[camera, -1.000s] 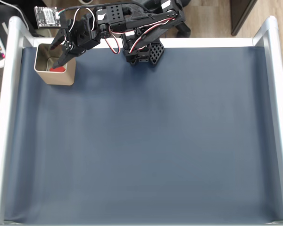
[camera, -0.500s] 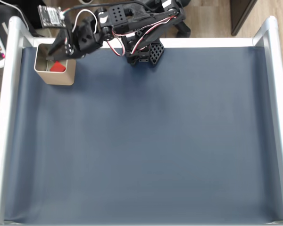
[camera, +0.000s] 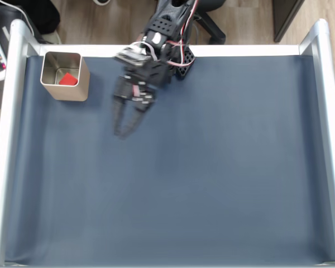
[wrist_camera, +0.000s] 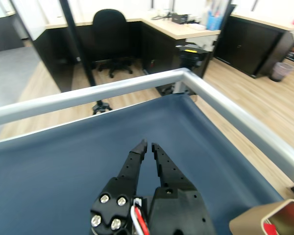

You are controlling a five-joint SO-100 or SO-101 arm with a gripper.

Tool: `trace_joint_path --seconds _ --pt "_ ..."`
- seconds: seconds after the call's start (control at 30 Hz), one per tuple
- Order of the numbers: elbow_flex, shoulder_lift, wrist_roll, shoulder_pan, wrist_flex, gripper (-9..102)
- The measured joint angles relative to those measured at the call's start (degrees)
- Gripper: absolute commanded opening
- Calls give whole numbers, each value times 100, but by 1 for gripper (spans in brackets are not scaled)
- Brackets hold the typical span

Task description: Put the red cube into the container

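While the fixed view was examined, the dark blue mat-covered table with its silver metal rail frame [camera: 5,139] took up nearly the whole picture, its surface bare across the middle and lower parts. The same blue surface and silver rail [wrist_camera: 112,88] appeared in the wrist view, with a black office chair [wrist_camera: 110,29] and dark desks standing on the wood floor beyond the rail.

The black jointed robot arm with red and white wires [camera: 164,39] reached down from its base at the top edge of the table, somewhat blurred. Its black two-finger gripper [camera: 124,129] hung over open mat, well apart from the tin and to the right of it in the fixed view. In the wrist view the gripper [wrist_camera: 148,145] showed its fingers drawn close at the tips with a narrow gap between them and nothing held.

The square silvery-beige metal tin with rounded corners [camera: 47,84] stood upright in the top left corner of the table in the fixed view, just beside the rail. In the wrist view its rim [wrist_camera: 255,220] showed at the bottom right corner.

The small bright red cube [camera: 68,79] lay inside the tin, towards its right wall in the fixed view; a sliver of red [wrist_camera: 270,228] was visible inside the tin in the wrist view
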Motion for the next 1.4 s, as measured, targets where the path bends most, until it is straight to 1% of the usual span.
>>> trace_joint_path --seconds 0.13,0.3,0.5,0.8,0.93,1.23,1.4 --pt "255 519 -9 -932 439 0" --pt "677 1169 35 -1679 1002 0" --pt "1424 1608 158 -1925 1116 0" --pt "2197 1705 369 -2145 1248 0" --pt "2206 1714 563 -2215 1767 0" --pt "2206 1714 712 -2224 3630 0" --pt "2206 1714 949 -2224 4210 0"
